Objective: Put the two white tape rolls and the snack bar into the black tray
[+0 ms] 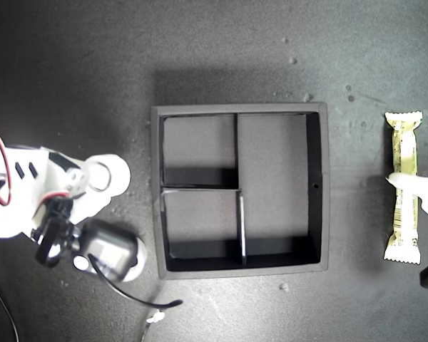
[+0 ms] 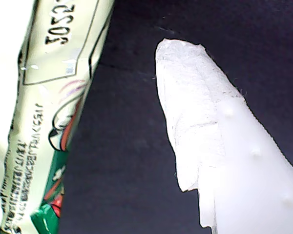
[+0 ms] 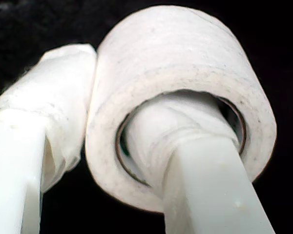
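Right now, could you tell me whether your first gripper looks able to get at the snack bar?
Probably yes: my first gripper is already at the snack bar, one finger right beside the wrapper, and nothing lies between them on the dark table.

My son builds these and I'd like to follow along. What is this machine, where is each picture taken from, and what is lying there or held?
These are two small robot arms, each ending in a two-fingered pincer with its own camera. The exterior view looks straight down on a dark table: an empty black tray in the middle, a snack bar at the exterior view's right. One close-up rides on my first pincer: the bar lies beside one finger, not gripped. The other rides on my second pincer, which pinches a white tape roll, one finger through its hole. Under that arm another roll seems to peek out.
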